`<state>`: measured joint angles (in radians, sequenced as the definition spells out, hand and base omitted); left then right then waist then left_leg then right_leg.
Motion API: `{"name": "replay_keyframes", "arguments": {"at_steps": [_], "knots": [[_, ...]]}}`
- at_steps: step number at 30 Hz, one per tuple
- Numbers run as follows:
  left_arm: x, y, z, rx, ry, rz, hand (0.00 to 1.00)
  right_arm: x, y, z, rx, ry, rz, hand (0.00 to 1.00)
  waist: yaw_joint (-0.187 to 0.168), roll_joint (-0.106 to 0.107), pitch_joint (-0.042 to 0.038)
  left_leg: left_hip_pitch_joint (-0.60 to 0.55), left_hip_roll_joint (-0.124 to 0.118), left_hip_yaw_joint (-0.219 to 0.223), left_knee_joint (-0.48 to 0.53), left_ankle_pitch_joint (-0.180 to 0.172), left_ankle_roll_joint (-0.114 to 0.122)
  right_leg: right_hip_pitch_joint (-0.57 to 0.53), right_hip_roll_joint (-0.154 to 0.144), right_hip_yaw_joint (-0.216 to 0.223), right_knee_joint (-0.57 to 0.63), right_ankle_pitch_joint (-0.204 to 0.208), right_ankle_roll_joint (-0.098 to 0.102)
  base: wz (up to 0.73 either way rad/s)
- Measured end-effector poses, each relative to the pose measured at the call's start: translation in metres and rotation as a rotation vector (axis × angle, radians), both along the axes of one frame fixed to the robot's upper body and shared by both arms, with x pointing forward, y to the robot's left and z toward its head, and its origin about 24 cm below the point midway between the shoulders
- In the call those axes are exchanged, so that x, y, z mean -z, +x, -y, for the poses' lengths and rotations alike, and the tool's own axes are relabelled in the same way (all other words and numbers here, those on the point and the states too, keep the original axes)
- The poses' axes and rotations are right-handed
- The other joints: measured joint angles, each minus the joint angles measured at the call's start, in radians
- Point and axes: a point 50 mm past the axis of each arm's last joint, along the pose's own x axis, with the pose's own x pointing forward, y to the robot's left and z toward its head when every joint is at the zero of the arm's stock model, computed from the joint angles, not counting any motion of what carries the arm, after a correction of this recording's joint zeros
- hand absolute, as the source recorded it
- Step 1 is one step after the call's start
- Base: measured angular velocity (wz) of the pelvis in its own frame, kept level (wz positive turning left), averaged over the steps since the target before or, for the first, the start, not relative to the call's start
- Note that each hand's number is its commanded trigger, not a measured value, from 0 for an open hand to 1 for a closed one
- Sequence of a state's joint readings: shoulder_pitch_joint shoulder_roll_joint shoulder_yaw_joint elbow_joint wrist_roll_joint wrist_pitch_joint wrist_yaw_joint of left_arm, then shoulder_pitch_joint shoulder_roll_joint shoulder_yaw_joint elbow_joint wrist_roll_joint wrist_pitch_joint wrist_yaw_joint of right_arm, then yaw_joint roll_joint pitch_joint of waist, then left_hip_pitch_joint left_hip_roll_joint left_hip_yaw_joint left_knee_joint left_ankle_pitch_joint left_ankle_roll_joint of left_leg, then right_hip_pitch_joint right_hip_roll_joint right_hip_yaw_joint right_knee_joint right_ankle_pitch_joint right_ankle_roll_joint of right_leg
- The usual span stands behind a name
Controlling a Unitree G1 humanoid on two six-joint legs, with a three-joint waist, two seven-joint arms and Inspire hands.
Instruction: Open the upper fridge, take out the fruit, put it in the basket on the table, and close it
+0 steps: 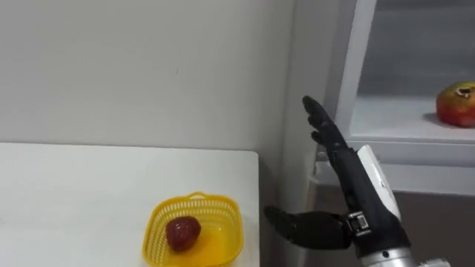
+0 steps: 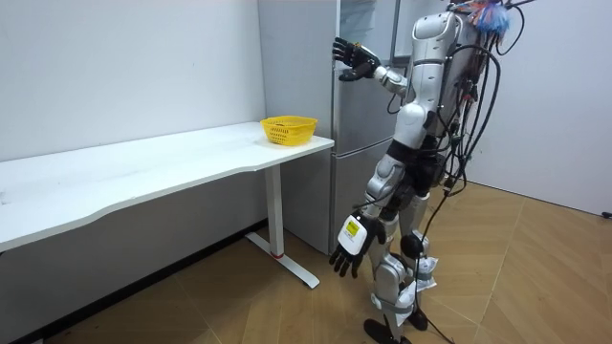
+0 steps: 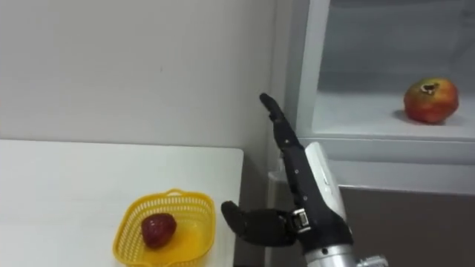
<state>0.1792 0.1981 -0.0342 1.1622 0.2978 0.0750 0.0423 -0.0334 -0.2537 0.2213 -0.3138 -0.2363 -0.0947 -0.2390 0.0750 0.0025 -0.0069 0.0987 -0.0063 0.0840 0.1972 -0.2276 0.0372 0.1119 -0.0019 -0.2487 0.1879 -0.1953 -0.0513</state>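
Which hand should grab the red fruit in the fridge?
Probably the right hand: it is raised, open, beside the fridge shelf holding the fruit. The left hand hangs low by its leg.

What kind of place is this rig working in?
Likely a test room staged as a kitchen corner rather than a real home kitchen: a tall grey fridge with a pomegranate on a shelf inside stands beside a white desk-style table, which carries a yellow basket.

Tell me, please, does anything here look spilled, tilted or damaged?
Nothing stands out. The yellow basket sits upright on the white table with a dark red fruit inside, and a pomegranate rests on the fridge shelf.
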Motion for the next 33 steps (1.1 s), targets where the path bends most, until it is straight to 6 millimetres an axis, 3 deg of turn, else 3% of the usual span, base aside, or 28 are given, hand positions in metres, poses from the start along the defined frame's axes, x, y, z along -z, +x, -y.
{"name": "replay_keyframes", "arguments": {"at_steps": [9,17,26,33], "knots": [[0.001,-0.005,0.004,-0.022,-0.022,0.007,0.0,-0.016,-0.019,0.025,0.169,0.057,0.144,0.0,-0.042,-0.003,-0.0033,0.002,0.003,0.029,-0.01,0.0,0.0,-0.015,0.008,0.036,-0.003,0.004,0.001,-0.09],[0.001,-0.003,0.004,-0.023,-0.029,0.028,0.0,-0.035,-0.032,0.04,0.294,0.118,0.306,0.0,-0.054,-0.012,-0.0056,0.018,0.008,0.057,-0.019,0.0,0.0,-0.014,0.014,0.059,-0.004,0.004,0.001,-0.1],[0.0,-0.009,0.003,-0.024,-0.027,0.024,0.0,-0.035,-0.036,0.045,0.35,0.147,0.352,0.0,-0.076,-0.024,0.0,0.041,0.011,0.078,-0.031,-0.001,-0.002,-0.008,0.021,0.083,-0.004,0.004,0.0,-0.07],[-0.001,-0.013,-0.003,-0.039,0.001,0.023,0.0,-0.035,-0.036,0.071,0.474,0.134,0.376,0.0,-0.075,-0.04,0.0005,0.05,0.011,0.078,-0.034,-0.001,-0.002,0.003,0.02,0.084,-0.004,0.004,0.001,0.0]]}}
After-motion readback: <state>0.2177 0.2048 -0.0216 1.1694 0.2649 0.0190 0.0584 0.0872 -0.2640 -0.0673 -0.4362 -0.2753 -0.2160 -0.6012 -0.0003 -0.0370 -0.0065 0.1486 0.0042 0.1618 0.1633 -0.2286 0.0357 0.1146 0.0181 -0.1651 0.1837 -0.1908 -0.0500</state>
